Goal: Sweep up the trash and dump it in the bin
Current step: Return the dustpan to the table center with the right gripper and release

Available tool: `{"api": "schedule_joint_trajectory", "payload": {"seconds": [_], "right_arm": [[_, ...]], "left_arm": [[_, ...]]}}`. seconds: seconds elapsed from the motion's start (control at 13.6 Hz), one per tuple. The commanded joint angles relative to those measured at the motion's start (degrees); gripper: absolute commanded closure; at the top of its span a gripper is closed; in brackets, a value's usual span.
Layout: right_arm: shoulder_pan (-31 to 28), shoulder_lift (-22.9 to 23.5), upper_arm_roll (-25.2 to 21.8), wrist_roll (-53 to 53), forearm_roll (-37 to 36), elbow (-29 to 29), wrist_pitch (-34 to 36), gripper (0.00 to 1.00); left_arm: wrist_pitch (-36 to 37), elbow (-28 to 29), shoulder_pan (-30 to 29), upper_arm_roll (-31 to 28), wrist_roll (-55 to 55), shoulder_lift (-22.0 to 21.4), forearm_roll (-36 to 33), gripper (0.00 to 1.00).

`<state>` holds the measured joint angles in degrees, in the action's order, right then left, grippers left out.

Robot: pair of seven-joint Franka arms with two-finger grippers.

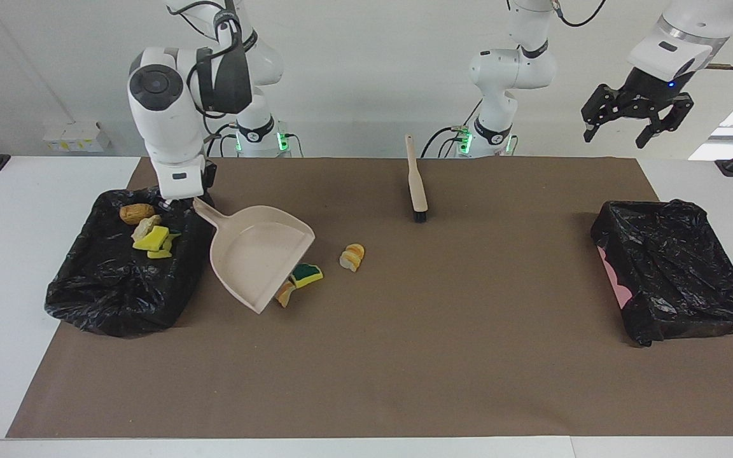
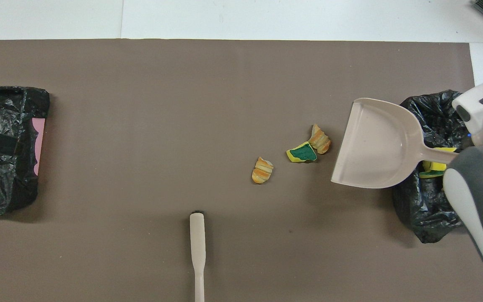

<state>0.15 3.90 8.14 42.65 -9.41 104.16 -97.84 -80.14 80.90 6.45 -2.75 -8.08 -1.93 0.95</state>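
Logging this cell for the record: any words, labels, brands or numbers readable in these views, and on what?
None can be read.
Small dark band lettering on the arms' joints: too small to read.
Dustpan, brush, bin liners: no markings visible.

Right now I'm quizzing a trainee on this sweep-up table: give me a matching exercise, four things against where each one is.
Things:
1 brush
2 dustpan
3 green-faced sponge piece
4 left gripper

Places:
A held by the right gripper
B raised, open, holding nothing
C lying alone near the robots
D on the mat by the dustpan's lip

Pairs: 1-C, 2-A, 3-D, 4-B
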Motion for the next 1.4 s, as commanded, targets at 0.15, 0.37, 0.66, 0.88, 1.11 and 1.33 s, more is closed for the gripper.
{"api": "schedule_joint_trajectory", "payload": {"seconds": [0.15,0.37,0.66,0.88,1.11,1.33], "right_arm": [[7.1,3.7,0.0,-27.6,4.7,-0.5,-6.1,1.0],[10.9,8.0,0.0,-40.2,9.4,-1.5,-11.1,1.0],[18.1,13.4,0.0,-59.2,10.5,-6.7,-14.0,1.0],[22.9,18.9,0.0,-70.4,12.2,-11.1,-16.8,1.0],[27.2,25.4,0.0,-77.1,12.4,-19.6,-17.2,1.0],[30.8,31.9,-0.1,-82.3,11.7,-27.1,-17.3,1.0]], "left_arm": [[1.4,-0.3,0.4,-0.2,0.1,-0.8,-1.4,0.0],[1.5,-0.3,0.4,-0.2,0.1,-0.8,-1.4,0.0],[1.5,-0.2,0.4,-0.2,0.1,-0.8,-1.4,0.0],[1.5,-0.2,0.4,-0.2,0.1,-0.8,-1.4,0.0],[1.5,-0.2,0.3,-0.2,0.1,-0.8,-1.4,0.0],[1.5,-0.2,0.3,-0.2,0.1,-0.8,-1.4,0.0]]}}
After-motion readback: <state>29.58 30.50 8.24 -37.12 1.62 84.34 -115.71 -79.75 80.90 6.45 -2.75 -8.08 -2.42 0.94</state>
